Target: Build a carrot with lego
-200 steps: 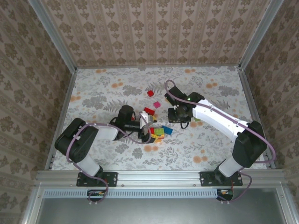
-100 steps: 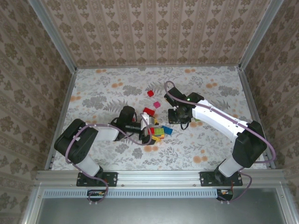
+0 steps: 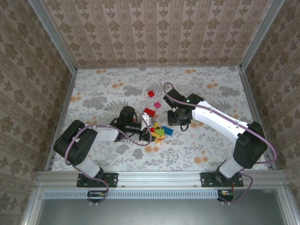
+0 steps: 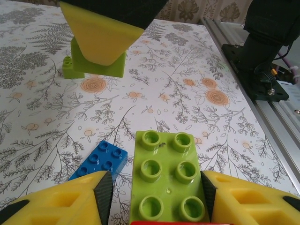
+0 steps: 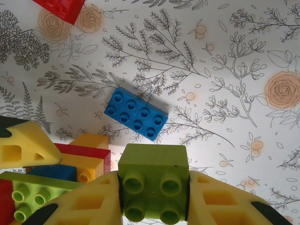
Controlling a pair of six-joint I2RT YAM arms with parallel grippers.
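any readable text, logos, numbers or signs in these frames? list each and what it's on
No text reads in any view.
Six-stud green brick in the left gripper: stud tops look blank, no logo legible.
Four-stud green brick in the right gripper: nothing legible on the studs.
Small dark boxes on the front rail: any marking is too small to read.

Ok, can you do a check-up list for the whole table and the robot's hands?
Surface: flowery table, no spills seen.
Job's things: cluster of bricks by the left hand; blue brick, red brick, magenta brick loose.
Clutter: nothing seen.
Hands: left hand closing on green six-stud brick; right hand shut on green four-stud brick.
Cables: purple cables along both arms.
Surroundings: wallpapered walls, metal frame.
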